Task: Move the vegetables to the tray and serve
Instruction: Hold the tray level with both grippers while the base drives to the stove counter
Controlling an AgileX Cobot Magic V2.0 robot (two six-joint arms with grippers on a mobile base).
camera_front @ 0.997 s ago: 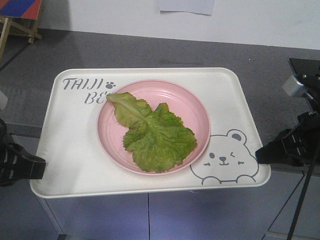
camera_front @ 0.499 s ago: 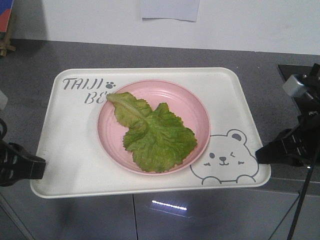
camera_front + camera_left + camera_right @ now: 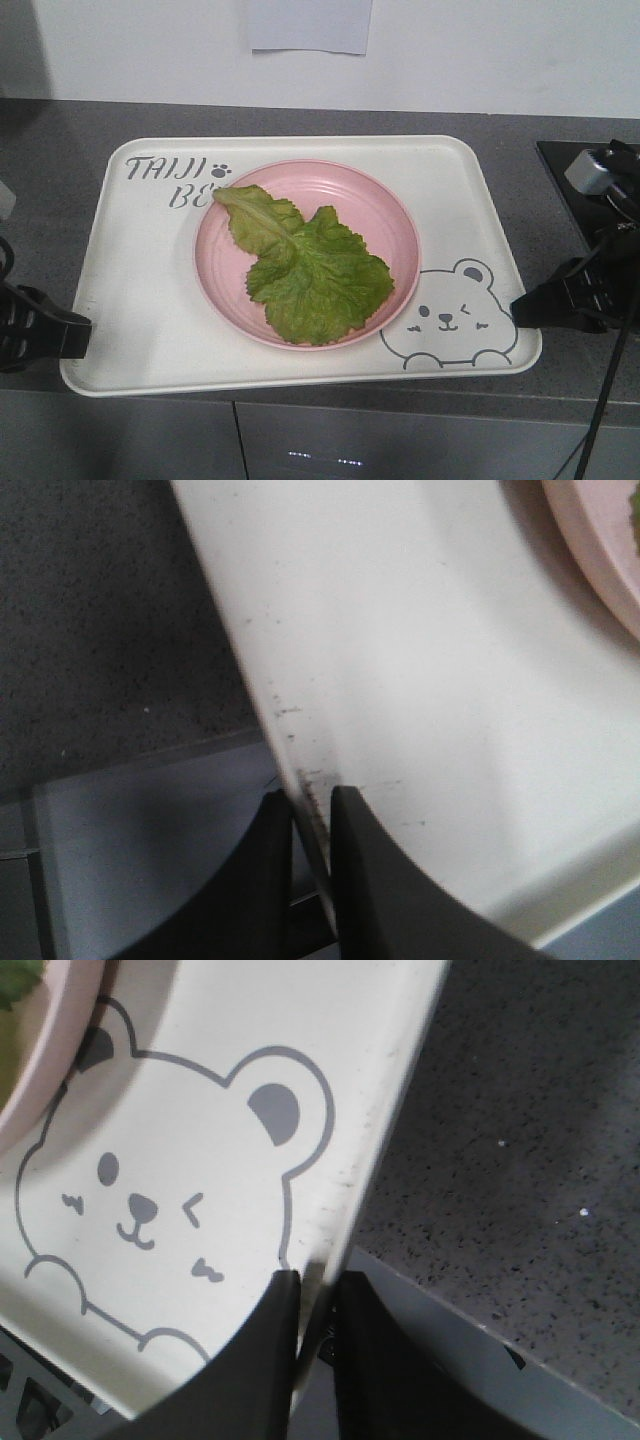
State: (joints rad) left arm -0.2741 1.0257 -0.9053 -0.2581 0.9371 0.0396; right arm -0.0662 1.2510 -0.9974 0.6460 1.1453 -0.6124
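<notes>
The cream-white tray [image 3: 150, 300] with grey lettering and a winking bear is held level above a dark grey counter. On it rests a round pink plate [image 3: 390, 215] carrying the vegetables [image 3: 310, 270], one large green lettuce leaf. My left gripper [image 3: 80, 335] is shut on the tray's left rim [image 3: 290, 740], one finger on each side of the edge. At the opposite side, my right gripper [image 3: 520, 308] pinches the right rim [image 3: 385, 1130] next to the bear drawing [image 3: 170, 1180]. The plate's edge [image 3: 600, 560] shows at the top right of the left wrist view.
A dark speckled counter [image 3: 60, 170] runs below and behind the tray, with grey cabinet fronts [image 3: 400, 440] under it. A white wall with a paper sheet [image 3: 308, 25] stands behind. A black panel [image 3: 565, 175] lies on the counter at the right.
The background has shifted: the counter and wall sheet slid left and down and the easel has left the view. Tray, plate, leaf and both grippers hold the same places in the picture.
</notes>
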